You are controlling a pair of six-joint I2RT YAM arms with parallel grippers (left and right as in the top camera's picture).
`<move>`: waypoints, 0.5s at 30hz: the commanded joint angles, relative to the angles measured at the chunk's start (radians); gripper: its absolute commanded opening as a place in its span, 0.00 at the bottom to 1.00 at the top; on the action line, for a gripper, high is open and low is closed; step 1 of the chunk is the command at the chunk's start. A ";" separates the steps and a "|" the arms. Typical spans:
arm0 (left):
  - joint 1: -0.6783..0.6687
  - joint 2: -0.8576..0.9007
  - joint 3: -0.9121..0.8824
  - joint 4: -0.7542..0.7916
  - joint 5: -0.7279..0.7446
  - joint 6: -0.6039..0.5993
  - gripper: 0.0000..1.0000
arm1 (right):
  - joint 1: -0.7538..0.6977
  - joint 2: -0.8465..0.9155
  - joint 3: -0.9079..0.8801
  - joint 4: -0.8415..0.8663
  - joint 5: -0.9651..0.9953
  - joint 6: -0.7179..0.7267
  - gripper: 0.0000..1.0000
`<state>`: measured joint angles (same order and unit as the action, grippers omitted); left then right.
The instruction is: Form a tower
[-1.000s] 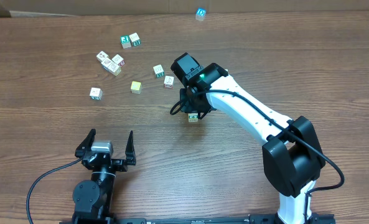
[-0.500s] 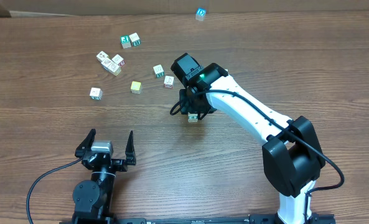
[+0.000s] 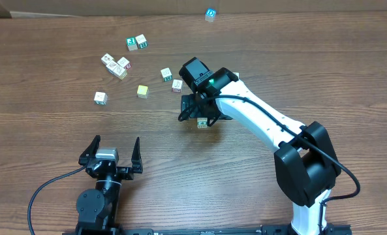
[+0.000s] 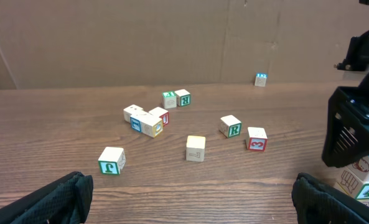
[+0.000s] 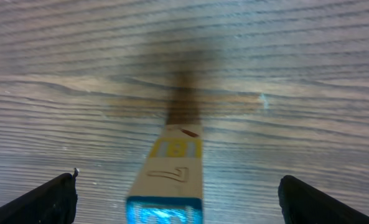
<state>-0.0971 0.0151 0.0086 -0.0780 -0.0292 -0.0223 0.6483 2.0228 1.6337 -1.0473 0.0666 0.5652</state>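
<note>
Right gripper [image 3: 198, 116] hangs straight over the tower [image 5: 172, 168], which stands near mid-table [image 3: 324, 59]. In the right wrist view its two fingers [image 5: 44, 200] sit at the far lower corners, spread wide, with the stack rising between them and touching neither. The face nearest that camera shows blue marks, with yellow faces further down toward the base. The left wrist view catches only the stack's lower cubes, at its right edge beside the dark finger. Left gripper [image 3: 112, 149] is parked at 8 o'clock from the tower, jaws wide and empty. Loose cubes lie from 10 to 11 o'clock of the stack: a red-marked cube [image 3: 177, 85] nearest, a green-marked cube [image 3: 166, 74] just beyond it, and a yellow cube [image 3: 142, 91] farther out. A lone blue cube [image 3: 210, 14] sits at 12 o'clock by the far edge. Judgement: this is the letting-go step of a placement, with the stack standing on its own. The next move calls for a straight vertical lift so neither finger brushes the slim column. After that, a swing toward 11 o'clock for the red-marked cube, the shortest reach.
</note>
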 commanded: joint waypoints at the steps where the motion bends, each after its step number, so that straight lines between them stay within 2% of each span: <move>1: 0.007 -0.011 -0.003 0.002 0.008 0.016 1.00 | 0.007 0.003 -0.006 0.015 -0.037 0.011 1.00; 7: 0.007 -0.011 -0.003 0.002 0.008 0.016 1.00 | 0.005 0.003 -0.002 0.025 -0.041 0.011 0.99; 12: 0.007 -0.011 -0.003 0.002 0.008 0.016 1.00 | -0.028 0.003 0.071 -0.035 -0.038 0.011 0.86; 15: 0.007 -0.011 -0.003 0.002 0.008 0.016 0.99 | -0.050 0.003 0.123 -0.082 -0.038 0.011 0.85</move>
<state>-0.0971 0.0151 0.0086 -0.0780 -0.0292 -0.0223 0.6270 2.0247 1.6852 -1.1168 0.0261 0.5739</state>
